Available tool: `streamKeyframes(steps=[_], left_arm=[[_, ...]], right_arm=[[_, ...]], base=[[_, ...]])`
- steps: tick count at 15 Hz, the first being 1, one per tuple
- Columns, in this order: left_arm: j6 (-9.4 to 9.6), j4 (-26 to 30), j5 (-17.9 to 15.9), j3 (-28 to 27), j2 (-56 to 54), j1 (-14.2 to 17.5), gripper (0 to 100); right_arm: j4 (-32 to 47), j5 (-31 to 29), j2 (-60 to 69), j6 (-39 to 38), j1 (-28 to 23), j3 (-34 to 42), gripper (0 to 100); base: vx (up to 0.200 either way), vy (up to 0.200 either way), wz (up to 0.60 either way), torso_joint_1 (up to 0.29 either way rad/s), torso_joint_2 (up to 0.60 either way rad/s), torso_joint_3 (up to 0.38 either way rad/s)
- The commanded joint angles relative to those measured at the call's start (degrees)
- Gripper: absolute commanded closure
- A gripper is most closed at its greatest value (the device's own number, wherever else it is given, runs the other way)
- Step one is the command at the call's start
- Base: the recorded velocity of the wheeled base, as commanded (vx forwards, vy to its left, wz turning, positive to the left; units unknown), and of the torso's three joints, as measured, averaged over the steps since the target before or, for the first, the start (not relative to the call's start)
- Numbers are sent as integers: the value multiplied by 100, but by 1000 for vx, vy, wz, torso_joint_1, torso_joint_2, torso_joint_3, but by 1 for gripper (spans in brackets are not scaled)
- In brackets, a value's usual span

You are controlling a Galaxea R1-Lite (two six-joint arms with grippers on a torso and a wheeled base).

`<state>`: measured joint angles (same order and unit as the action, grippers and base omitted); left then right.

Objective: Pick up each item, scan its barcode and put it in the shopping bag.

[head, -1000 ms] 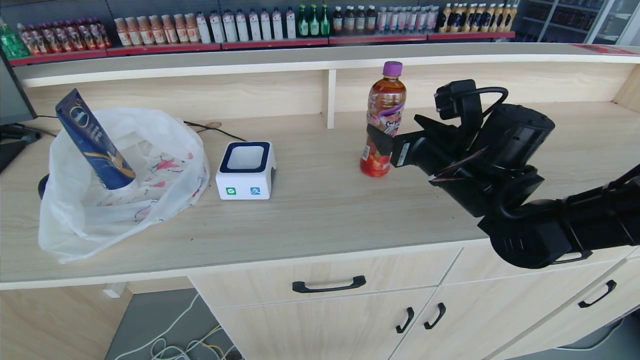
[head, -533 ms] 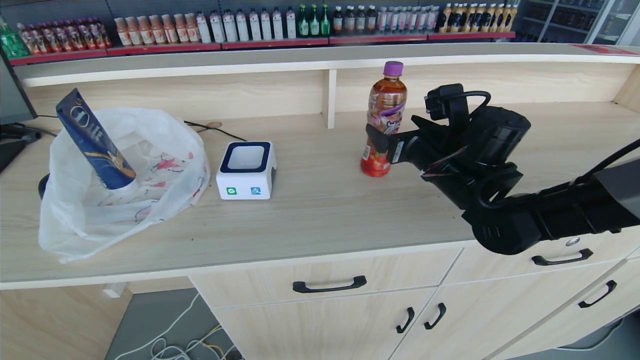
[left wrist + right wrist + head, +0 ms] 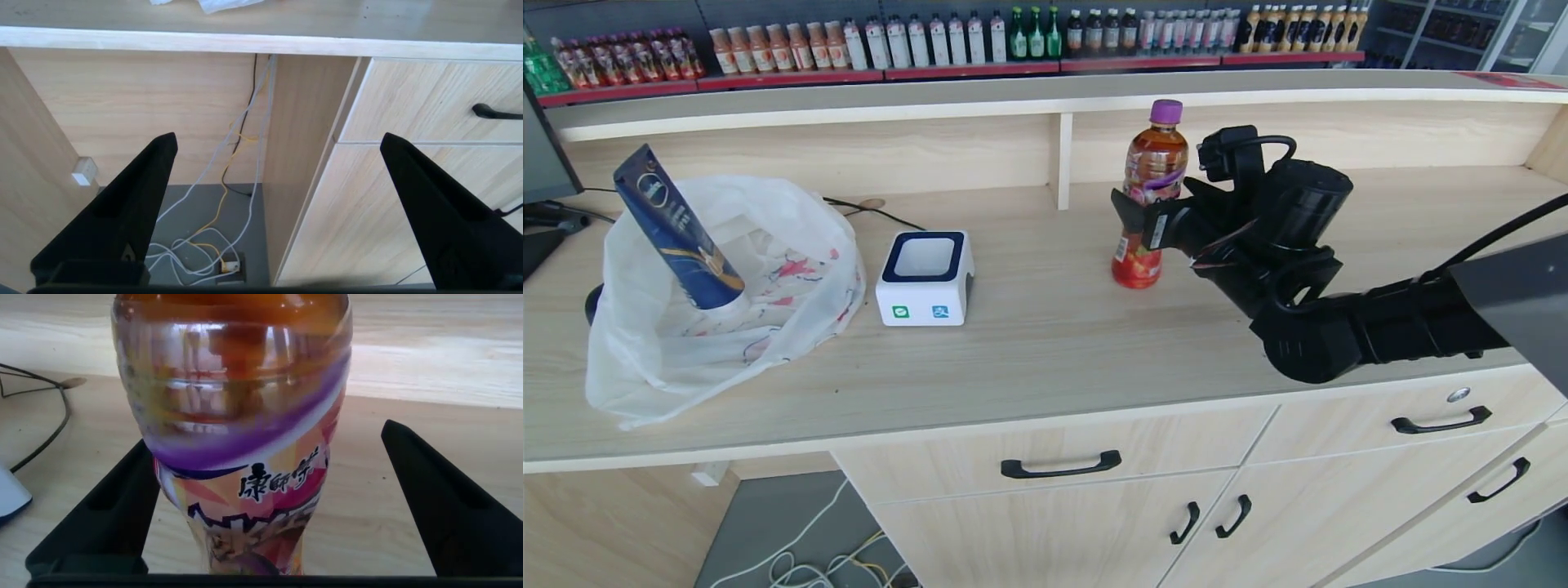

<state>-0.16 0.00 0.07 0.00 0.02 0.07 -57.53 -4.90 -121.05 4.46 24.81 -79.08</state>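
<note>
Bottle (image 3: 1147, 192) is standing upright right of centre on the counter (image 3: 1029, 351), purple cap pointing up, with the right gripper (image 3: 1135, 216) jaws spread either side of its label. Scanner (image 3: 925, 278) and shopping bag (image 3: 768, 310) holding a blue tube (image 3: 676, 229) are sitting at left. Left gripper (image 3: 278, 139) jaws are also gaping.

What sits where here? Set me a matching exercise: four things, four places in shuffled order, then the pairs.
Things
1. dark blue plastic tube
2. white box-shaped scanner with a dark-rimmed top
3. tea bottle with a purple cap
4. left gripper

Places
A. between the fingers of the open right gripper
B. in front of the wooden counter, facing the cabinet fronts
C. standing tilted in the white plastic shopping bag
D. on the counter, between bag and bottle

Pairs: 1-C, 2-D, 3-A, 4-B
</note>
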Motion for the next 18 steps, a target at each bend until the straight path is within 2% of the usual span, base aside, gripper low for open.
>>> streamKeyframes(steps=[1, 4, 14, 15, 18], left_arm=[[-2, 0, 1, 0, -2, 1, 0], [-2, 0, 1, 0, -2, 1, 0], [-2, 0, 1, 0, -2, 1, 0], [-2, 0, 1, 0, -2, 1, 0], [-2, 0, -7, 0, -2, 1, 0]], right_arm=[[13, -2, -129, 2, -20, -134, 0], [189, 7, -340, 2, -37, -538, 0], [268, 33, -577, 2, -64, -978, 0], [268, 33, -577, 2, -64, -978, 100], [260, 24, -542, 2, -64, -1022, 100]], base=[[0, 0, 0, 0, 0, 0], [0, 0, 0, 0, 0, 0], [0, 0, 0, 0, 0, 0], [0, 0, 0, 0, 0, 0], [0, 0, 0, 0, 0, 0]])
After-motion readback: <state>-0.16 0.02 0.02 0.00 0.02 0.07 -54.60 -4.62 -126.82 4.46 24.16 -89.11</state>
